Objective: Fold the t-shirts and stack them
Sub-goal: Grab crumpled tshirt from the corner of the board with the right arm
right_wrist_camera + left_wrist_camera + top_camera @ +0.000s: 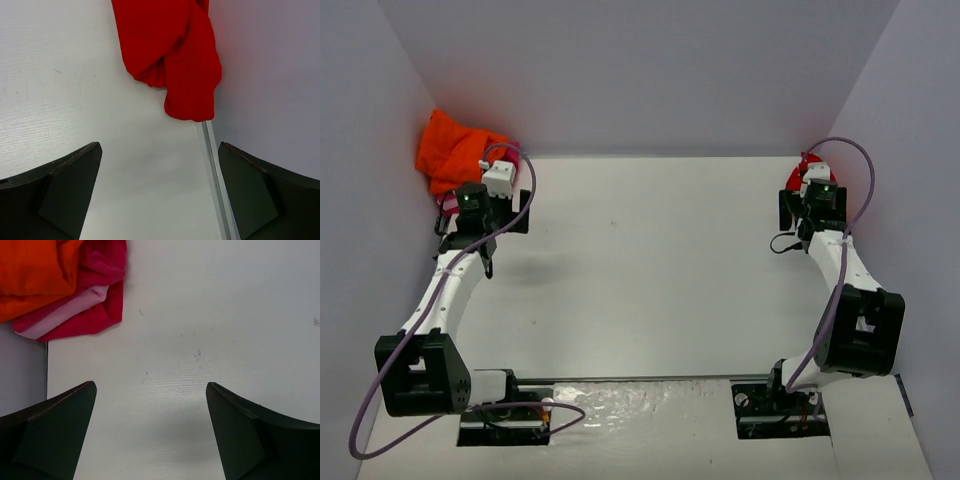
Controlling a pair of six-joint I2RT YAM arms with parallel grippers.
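— Fingers (60, 425) on the left gripper (150, 385): anything between them?

— Nothing. They stand wide apart over bare table (210, 315). The right gripper (160, 145) is spread just as wide and is empty too.

— Where is the cloth?

— The orange t-shirt (35, 275) lies crumpled on the pink t-shirt (95, 305) in the far left corner, just ahead of the left fingers. The red t-shirt (170, 55) is bunched against the right wall (270, 75), just ahead of the right gripper.

— So how far along?

— At the very start, I judge. No shirt is spread flat, folded or neatly stacked, so all three are left to do.

— And the arms?

— Each reaches forward to its own far corner with the wrist angled down at the table. The two are well apart, with the middle of the table between them.
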